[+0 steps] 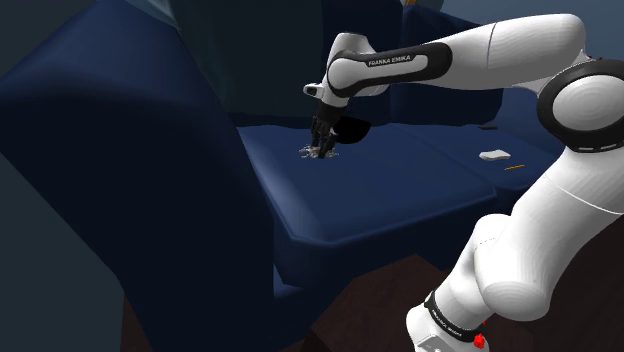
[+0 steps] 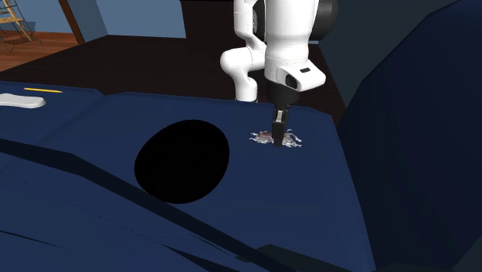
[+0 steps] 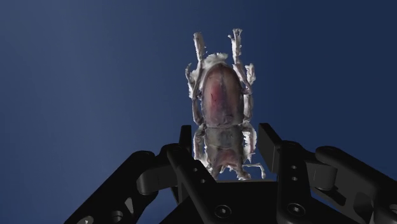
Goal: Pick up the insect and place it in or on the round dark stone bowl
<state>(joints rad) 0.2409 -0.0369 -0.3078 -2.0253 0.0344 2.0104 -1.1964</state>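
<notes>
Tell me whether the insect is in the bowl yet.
No, the insect lies on the blue cushion beside the bowl.

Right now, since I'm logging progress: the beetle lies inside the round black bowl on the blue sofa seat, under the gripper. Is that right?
Not quite. The beetle lies on the blue sofa seat beside the round black bowl, not inside it, under the gripper. The second exterior view shows bare cushion between beetle and bowl.

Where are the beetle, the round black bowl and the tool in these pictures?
beetle (image 3: 219, 102): wrist view, on its back.
round black bowl (image 2: 182, 161): second exterior view, middle of its dark disc.
tool (image 2: 279, 137): second exterior view, its lower end.
</notes>
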